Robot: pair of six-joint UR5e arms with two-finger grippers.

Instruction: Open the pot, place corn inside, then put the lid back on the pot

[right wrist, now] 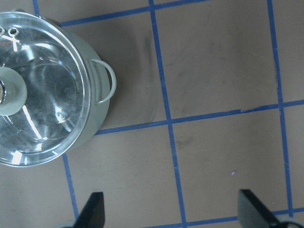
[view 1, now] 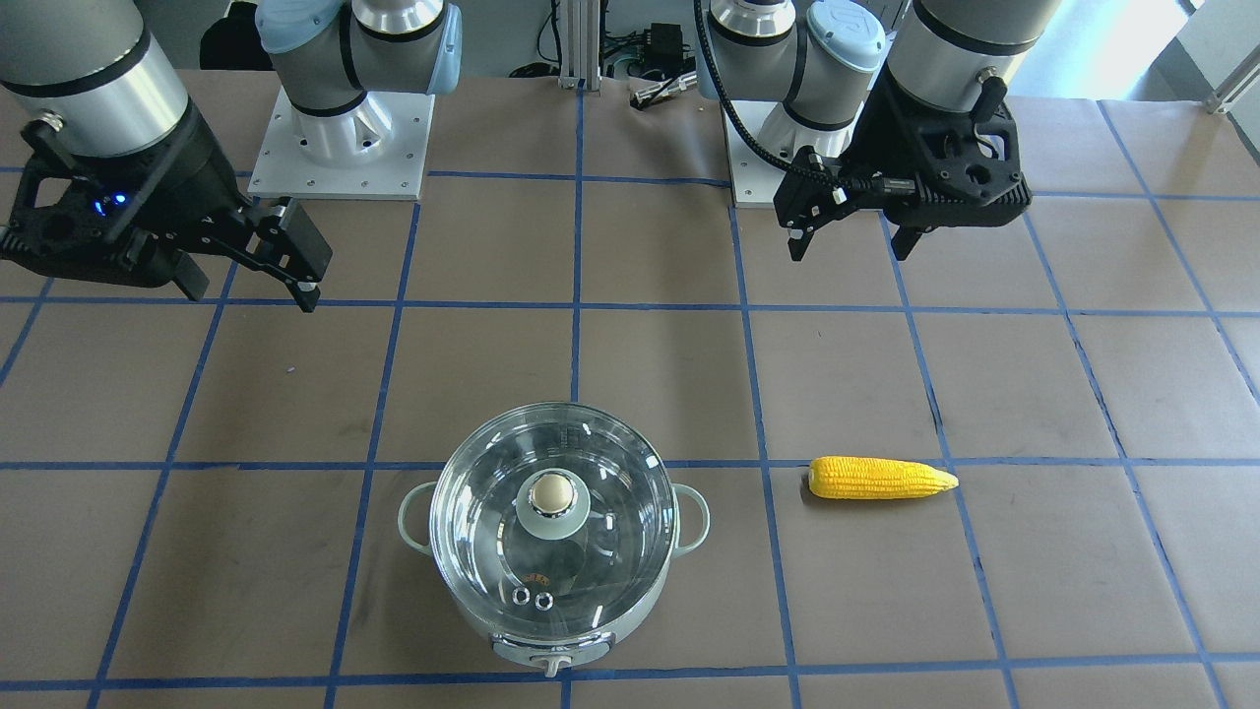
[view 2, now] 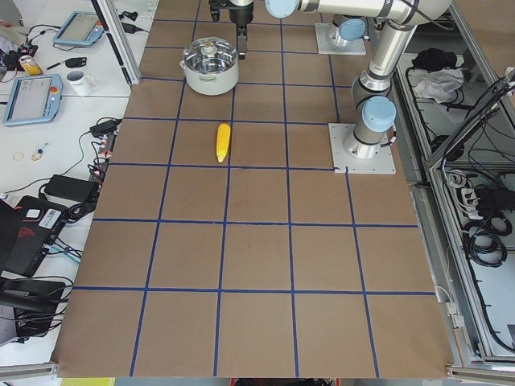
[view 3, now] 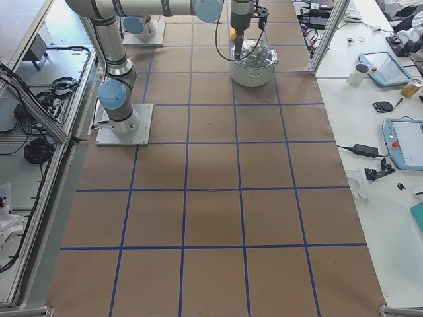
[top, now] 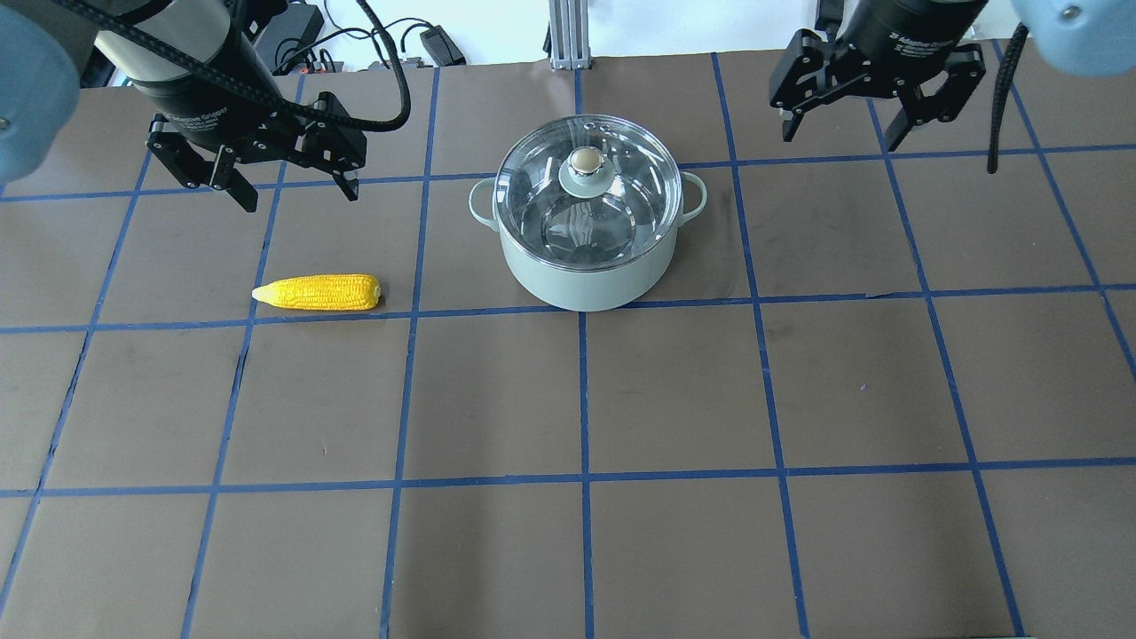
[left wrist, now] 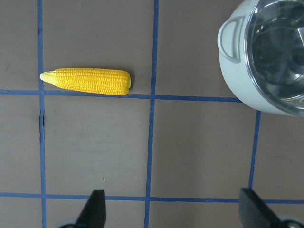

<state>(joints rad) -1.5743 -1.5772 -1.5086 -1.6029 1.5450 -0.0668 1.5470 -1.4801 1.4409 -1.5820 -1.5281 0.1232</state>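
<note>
The pale mint-green pot (top: 581,277) stands at the far middle of the table with the clear glass lid (top: 621,191) seated on it, beige knob up. The yellow corn (top: 318,292) lies flat to the pot's left, pointed end away from the pot. My left gripper (top: 300,197) hangs open and empty above the table, short of the corn. My right gripper (top: 840,138) hangs open and empty to the right of the pot. The left wrist view shows the corn (left wrist: 88,81) and the pot's edge (left wrist: 237,71). The right wrist view shows the lid (right wrist: 47,109).
The brown table (top: 674,399) is marked with a blue tape grid. The two arm bases (view 1: 340,148) stand at the robot's side. Side benches with tablets, a cup and cables (view 2: 48,88) run along the table's far edge, past an aluminium post.
</note>
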